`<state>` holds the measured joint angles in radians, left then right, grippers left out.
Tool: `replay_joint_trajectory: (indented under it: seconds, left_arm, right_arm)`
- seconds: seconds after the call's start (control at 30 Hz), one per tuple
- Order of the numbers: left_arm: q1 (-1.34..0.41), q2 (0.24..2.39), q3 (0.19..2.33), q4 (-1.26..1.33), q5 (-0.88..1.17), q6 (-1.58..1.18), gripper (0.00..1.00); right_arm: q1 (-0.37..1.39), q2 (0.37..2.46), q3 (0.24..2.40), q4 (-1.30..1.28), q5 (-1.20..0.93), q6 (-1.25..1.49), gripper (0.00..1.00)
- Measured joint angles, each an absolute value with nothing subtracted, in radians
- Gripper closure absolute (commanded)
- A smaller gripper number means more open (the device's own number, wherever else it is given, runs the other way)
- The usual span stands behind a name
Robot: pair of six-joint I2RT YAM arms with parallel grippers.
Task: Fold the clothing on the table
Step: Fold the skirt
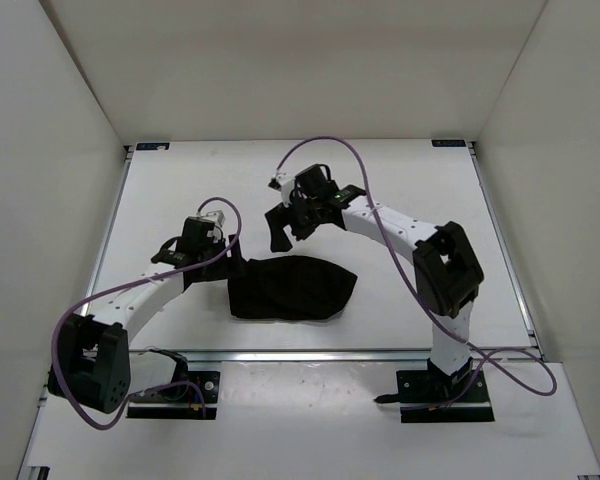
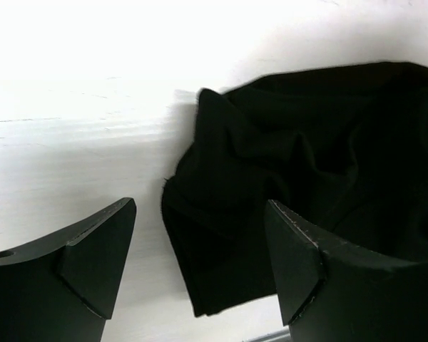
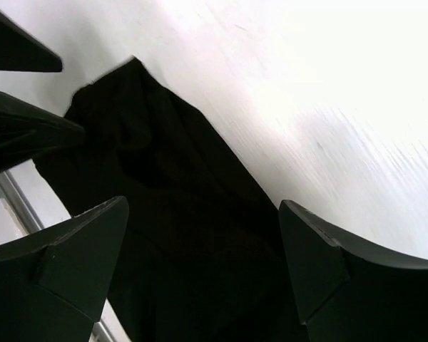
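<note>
Black clothing (image 2: 307, 142): crumpled, bunched in folds, lying on white worktop (image 2: 71, 107). Left hand (image 2: 201, 206): fingers spread wide, one over the clothing's edge, one over bare worktop.

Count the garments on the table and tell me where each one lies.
1. The black clothing lies crumpled on the table near its front edge, about midway across. Another piece folded inside it would not show.

Rumpled black clothing (image 1: 292, 288) on white table (image 1: 200, 175)
</note>
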<state>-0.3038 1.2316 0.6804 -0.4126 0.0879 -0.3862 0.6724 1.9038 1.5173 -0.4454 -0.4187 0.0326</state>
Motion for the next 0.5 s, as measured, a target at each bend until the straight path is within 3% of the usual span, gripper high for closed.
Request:
replay_joint_trajectory:
  seconds: [0.33,0.4,0.5]
  left_arm:
    - [-0.264,1.235,0.681,-0.422,0.025,-0.409,0.19]
    - [-0.256,1.235,0.681,-0.423,0.021,-0.416,0.18]
    - [-0.243,1.235,0.681,-0.426,0.017,-0.429,0.19]
  right_arm:
    - [0.806,2.043,1.64,-0.523,-0.477,-0.03,0.29]
    - [0.818,2.045,1.64,-0.528,-0.488,-0.03,0.38]
    - [0.825,2.046,1.639,-0.525,-0.491,-0.032,0.66]
